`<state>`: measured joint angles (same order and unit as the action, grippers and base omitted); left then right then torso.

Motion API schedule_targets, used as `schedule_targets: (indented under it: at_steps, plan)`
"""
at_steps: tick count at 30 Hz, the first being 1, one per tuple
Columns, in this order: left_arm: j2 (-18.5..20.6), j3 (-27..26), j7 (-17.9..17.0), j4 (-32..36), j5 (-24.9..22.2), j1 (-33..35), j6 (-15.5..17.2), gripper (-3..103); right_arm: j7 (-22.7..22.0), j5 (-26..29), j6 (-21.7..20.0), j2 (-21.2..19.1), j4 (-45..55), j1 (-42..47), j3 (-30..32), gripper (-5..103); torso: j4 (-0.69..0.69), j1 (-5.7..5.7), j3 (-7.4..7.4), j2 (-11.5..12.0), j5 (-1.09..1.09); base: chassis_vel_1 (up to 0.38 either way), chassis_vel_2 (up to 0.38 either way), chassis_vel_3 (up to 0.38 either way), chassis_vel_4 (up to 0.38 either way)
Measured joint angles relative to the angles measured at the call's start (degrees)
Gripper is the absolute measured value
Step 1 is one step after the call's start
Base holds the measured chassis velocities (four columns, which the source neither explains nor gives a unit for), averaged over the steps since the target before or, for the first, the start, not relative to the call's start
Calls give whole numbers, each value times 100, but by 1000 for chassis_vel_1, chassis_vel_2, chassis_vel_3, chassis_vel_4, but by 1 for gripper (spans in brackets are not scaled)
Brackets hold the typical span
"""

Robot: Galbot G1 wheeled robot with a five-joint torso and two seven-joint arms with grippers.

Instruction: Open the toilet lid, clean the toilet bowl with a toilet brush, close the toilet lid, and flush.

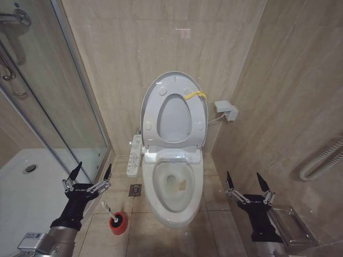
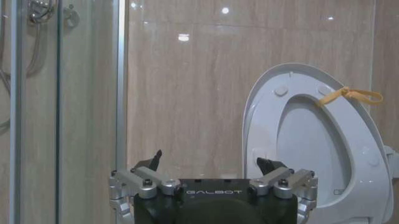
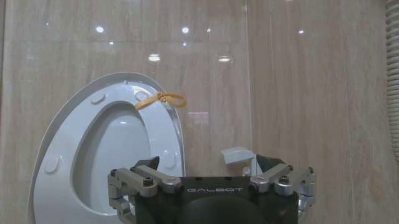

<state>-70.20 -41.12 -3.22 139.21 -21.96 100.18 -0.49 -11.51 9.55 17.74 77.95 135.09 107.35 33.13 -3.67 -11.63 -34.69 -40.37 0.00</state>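
The toilet lid [image 1: 152,91] stands upright against the wall with the seat ring [image 1: 155,123] raised flat against it; a yellow strip [image 1: 194,96] hangs at its edge. The toilet bowl [image 1: 155,201] lies uncovered below, with stained water inside. On the floor left of the bowl, the toilet brush [image 1: 110,210] stands in its red holder [image 1: 119,224]. My left gripper [image 1: 94,167] hovers open above and a little left of the brush, holding nothing. To the right of the bowl my right gripper [image 1: 243,175] is open and empty. The wrist views show the left gripper [image 2: 209,158], the right gripper [image 3: 207,161] and the raised lid [image 2: 311,140] [image 3: 118,158].
A glass shower enclosure [image 1: 69,107] and its white tray [image 1: 32,187] bound the left side. A white control panel [image 1: 134,155] hangs beside the bowl, above a floor drain [image 1: 135,190]. A wall box [image 1: 226,111], a corrugated hose [image 1: 321,158] and a metal rack [image 1: 292,225] occupy the right.
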Motion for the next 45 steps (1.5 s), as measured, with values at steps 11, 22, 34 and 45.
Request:
schedule_targets:
  at_steps: [11, 22, 34, 45]
  plan:
    - [-4, 9, 0, -15, 0, -26, 22, 100, -3, 5, -6, -3, -5, -8, -2, 100, 0, 0, 0, 0, 1, 0, 0, 0, 0]
    - [-244, 475, 48, -466, -130, -1160, 1513, 100, -4, 8, -11, -4, -9, -11, -2, 100, -1, 0, 0, 0, 1, 0, 0, 0, 0]
    - [-334, 572, 125, -440, -88, -1303, 1788, 98, -6, 11, -12, -4, -11, -12, -3, 100, -4, -1, -1, 1, -1, 0, 0, 0, 0]
    - [-499, 271, 557, 395, 603, -32, 549, 86, -8, 14, -12, -5, -11, -12, -3, 100, -2, 0, 1, 0, 1, 0, 0, 0, 0]
